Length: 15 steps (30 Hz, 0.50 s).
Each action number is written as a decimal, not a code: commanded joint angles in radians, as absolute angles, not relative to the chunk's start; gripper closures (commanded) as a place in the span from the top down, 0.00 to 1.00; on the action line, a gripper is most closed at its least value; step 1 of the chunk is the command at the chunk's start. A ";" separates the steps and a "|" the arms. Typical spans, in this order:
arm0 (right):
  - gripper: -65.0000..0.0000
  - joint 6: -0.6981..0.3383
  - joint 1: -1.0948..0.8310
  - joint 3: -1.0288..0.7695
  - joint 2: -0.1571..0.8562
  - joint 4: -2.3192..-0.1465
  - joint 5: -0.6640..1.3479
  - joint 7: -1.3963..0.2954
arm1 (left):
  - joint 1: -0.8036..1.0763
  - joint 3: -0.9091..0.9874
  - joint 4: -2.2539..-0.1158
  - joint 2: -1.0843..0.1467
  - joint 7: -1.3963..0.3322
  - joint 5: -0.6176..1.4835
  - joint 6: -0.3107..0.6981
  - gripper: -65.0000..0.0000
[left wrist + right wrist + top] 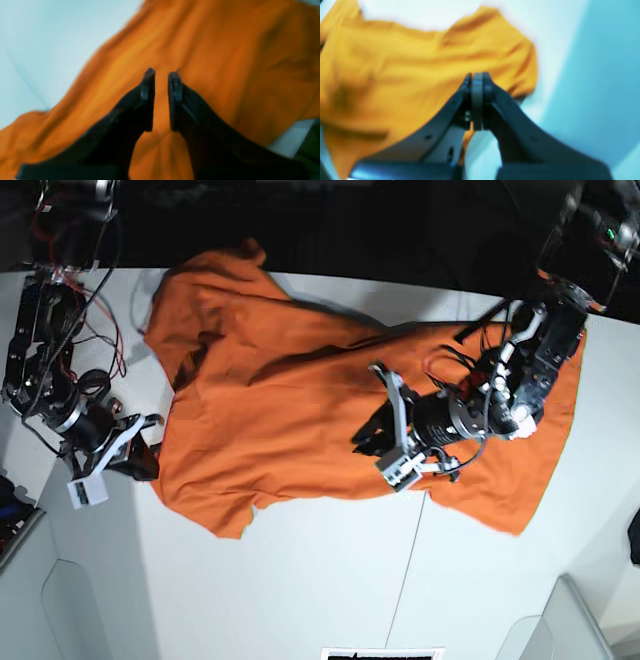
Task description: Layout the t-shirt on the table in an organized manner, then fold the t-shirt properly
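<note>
One t-shirt [270, 410], plain orange, spread crumpled across the table [300, 590] — wrinkled, one short sleeve at the near left edge, its right end running under the left arm.

Left gripper [161, 75]: over the middle of the shirt, black fingers [148, 85] a narrow gap apart, orange cloth filling the view beyond them. No fabric is pinched between them; the wrist view is blurred.

Right gripper [477, 77]: fingertips pressed together, nothing visibly between them. It sits at the shirt's left edge, just beside the sleeve [520, 62], over bare white tabletop.

Thin dark seam [410, 560] — crosses the table below the shirt.
</note>
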State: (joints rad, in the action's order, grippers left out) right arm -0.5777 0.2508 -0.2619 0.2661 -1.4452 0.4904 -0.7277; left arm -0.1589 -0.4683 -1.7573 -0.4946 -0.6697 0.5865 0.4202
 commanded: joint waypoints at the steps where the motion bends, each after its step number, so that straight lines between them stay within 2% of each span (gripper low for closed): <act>1: 0.00 -0.579 0.306 -0.266 0.268 -1.409 0.485 -0.700 | -0.150 -0.461 -1.782 -0.479 -0.656 0.587 0.416 0.16; 9: 0.00 -0.580 0.564 -0.251 0.230 -0.986 0.345 -0.643 | -0.073 -0.632 -1.746 -0.307 -0.649 0.503 0.406 0.16; 15: 0.00 -0.580 0.603 -0.108 0.223 -0.876 0.321 -0.598 | -0.032 -0.784 -1.666 -0.241 -0.593 0.432 0.373 0.16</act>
State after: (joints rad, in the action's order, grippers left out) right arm -0.5735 0.5640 -0.1024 0.2157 -0.8608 0.3080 -0.6270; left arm -0.0242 -0.7860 -1.6527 -0.2459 -0.6117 0.4202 0.3706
